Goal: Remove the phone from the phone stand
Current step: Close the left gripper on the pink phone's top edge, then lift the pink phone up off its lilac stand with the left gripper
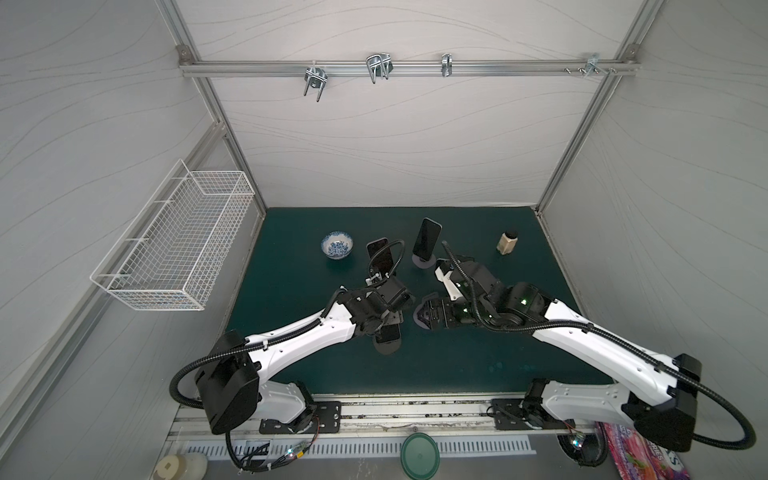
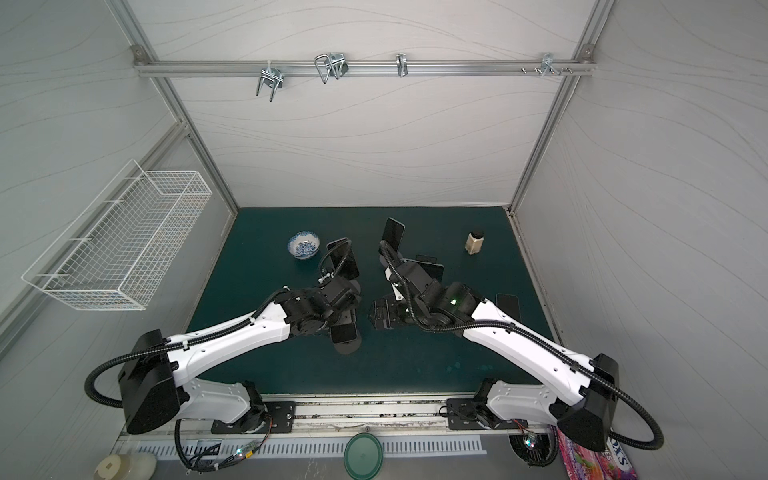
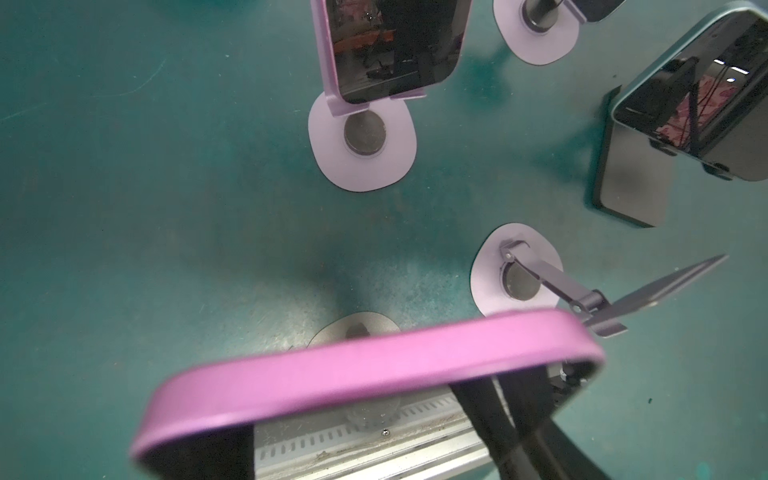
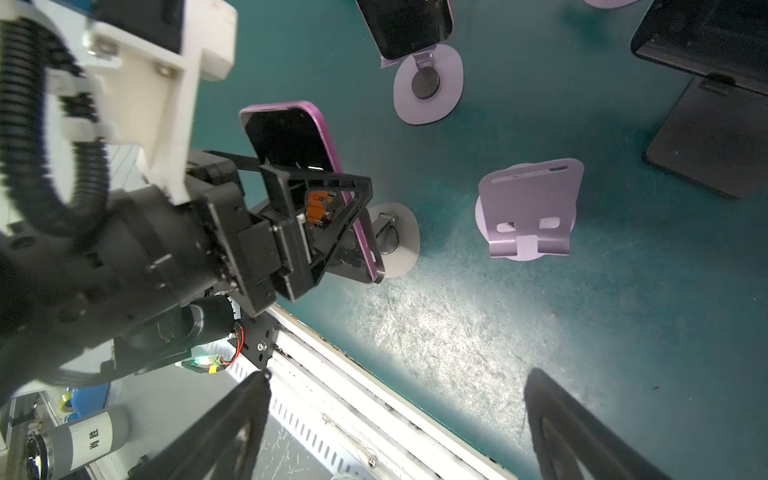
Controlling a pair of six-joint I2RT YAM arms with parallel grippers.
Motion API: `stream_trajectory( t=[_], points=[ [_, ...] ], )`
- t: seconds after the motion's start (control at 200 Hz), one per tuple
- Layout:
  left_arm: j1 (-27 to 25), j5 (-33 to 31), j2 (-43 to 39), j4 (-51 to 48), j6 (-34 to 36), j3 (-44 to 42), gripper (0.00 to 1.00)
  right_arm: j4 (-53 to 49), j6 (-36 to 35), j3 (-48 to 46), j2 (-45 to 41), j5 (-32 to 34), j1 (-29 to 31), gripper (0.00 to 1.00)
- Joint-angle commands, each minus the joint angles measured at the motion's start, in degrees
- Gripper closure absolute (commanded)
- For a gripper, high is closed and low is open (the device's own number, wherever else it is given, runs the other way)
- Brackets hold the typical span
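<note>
1. Dark green mat covers the table, inside a booth of white panels and aluminium framing
2. Left gripper is clamped on the purple-edged phone, its jaws pinching the left and right side edges around the lower half
3. That phone stands tilted, screen up, directly over the grey phone stand. Its lower end is close to the cradle, and the gripper hides the contact, so it may be just lifted free or barely seated
4. Judged from this, the grasp is done. What remains is to carry the phone clear of the stand and set it down on the mat
5. Right gripper has its jaws wide apart with nothing between them, and it hovers above the mat near an empty lilac stand
6. Farther back, a second phone leans on its own stand, with a blue-and-white bowl to its left and a small spice jar to its right
7. On the left wall hangs a white wire basket, and metal hooks hang from the rear rail
</note>
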Motion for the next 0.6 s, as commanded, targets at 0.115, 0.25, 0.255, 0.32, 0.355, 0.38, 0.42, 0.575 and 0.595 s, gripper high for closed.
stream_trajectory(
  t=[0.115, 0.25, 0.255, 0.32, 0.355, 0.38, 0.42, 0.575, 0.595],
  points=[
    [0.16, -0.59, -2.84, 1.05, 1.06, 0.85, 0.37, -0.43, 0.68, 2.95, 2.76, -1.05, -0.27, 0.05],
    [0.16, -0.47, -3.62, 1.73, 2.23, 1.15, 0.37, -0.20, 0.72, 4.82, 4.91, -1.40, -0.27, 0.06],
    [0.16, -0.46, -3.65, 1.74, 2.24, 1.16, 0.37, -0.19, 0.74, 4.86, 5.02, -1.42, -0.27, 0.06],
    [0.16, -0.49, -4.05, 1.75, 2.74, 1.52, 0.37, -0.34, 0.59, 5.94, 6.25, -1.86, -0.26, 0.06],
    [0.16, -0.45, -4.28, 1.74, 2.94, 1.67, 0.37, -0.58, 0.50, 6.44, 6.81, -1.93, -0.27, 0.06],
    [0.16, -0.52, -4.51, 1.70, 3.04, 1.72, 0.37, -0.73, 0.47, 6.73, 7.17, -2.05, -0.22, 0.06],
    [0.16, -0.60, -4.89, 1.83, 3.22, 1.70, 0.37, -0.94, 0.38, 7.08, 7.46, -2.13, -0.27, 0.06],
    [0.16, -1.30, -7.15, 1.35, 3.49, 1.38, 0.37, -1.82, -0.94, 6.76, 6.00, 1.15, -0.27, 0.06],
    [0.16, -1.43, -7.44, 1.22, 3.49, 1.30, 0.37, -1.72, -1.04, 6.46, 5.61, 1.57, -0.28, 0.06]
  ],
)
